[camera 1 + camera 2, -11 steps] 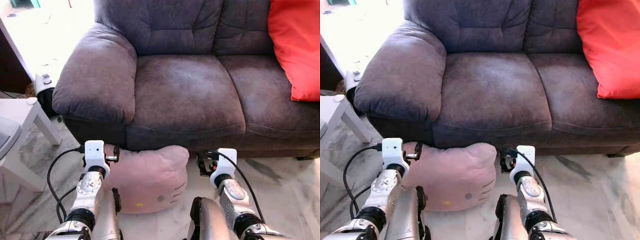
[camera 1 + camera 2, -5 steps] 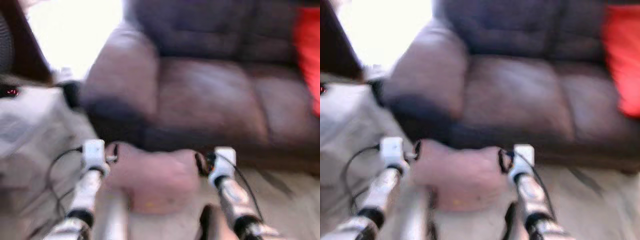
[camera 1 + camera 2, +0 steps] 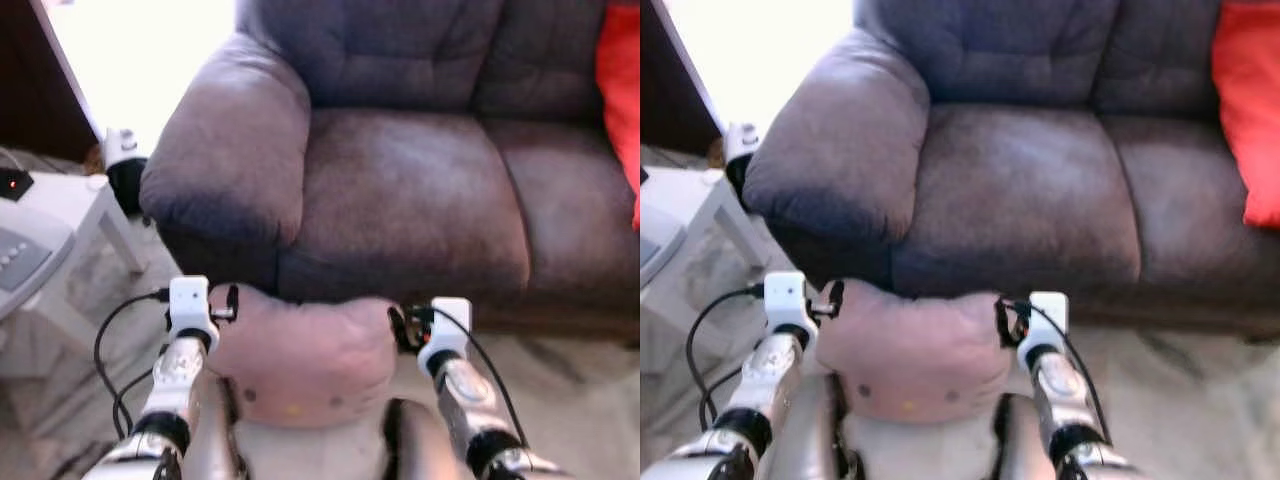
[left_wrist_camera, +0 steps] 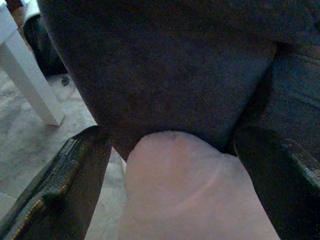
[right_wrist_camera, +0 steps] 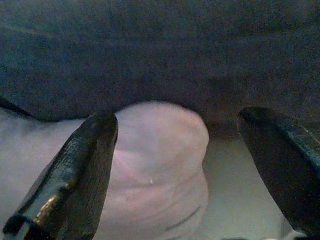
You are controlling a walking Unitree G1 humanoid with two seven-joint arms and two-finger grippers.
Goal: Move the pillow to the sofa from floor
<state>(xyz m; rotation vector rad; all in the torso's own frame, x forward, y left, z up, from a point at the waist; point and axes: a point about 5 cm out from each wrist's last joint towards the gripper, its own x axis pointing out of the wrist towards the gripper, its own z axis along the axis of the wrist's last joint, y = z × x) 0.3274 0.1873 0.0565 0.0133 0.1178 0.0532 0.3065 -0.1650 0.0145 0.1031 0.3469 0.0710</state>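
Note:
A pale pink pillow (image 3: 300, 350) with a small printed face lies in front of the sofa (image 3: 410, 190), its top against the sofa's front. My left gripper (image 3: 224, 306) is at the pillow's left upper corner and my right gripper (image 3: 400, 326) at its right upper corner. In the left wrist view the fingers (image 4: 60, 185) stand wide apart with the pillow (image 4: 185, 190) bulging between them. The right wrist view shows open fingers (image 5: 85, 165) astride the pillow's corner (image 5: 155, 150).
The sofa's fat left armrest (image 3: 225, 150) is behind the pillow's left part. A red cushion (image 3: 622, 90) leans at the sofa's right end. A white side table (image 3: 60, 220) stands on my left on the marble floor (image 3: 570, 380), with a dark object (image 3: 125, 180) behind it.
The whole picture has shifted and blurred in between, so the camera has moved: sofa and side table now sit further right. Both grippers keep their places at the pillow's corners.

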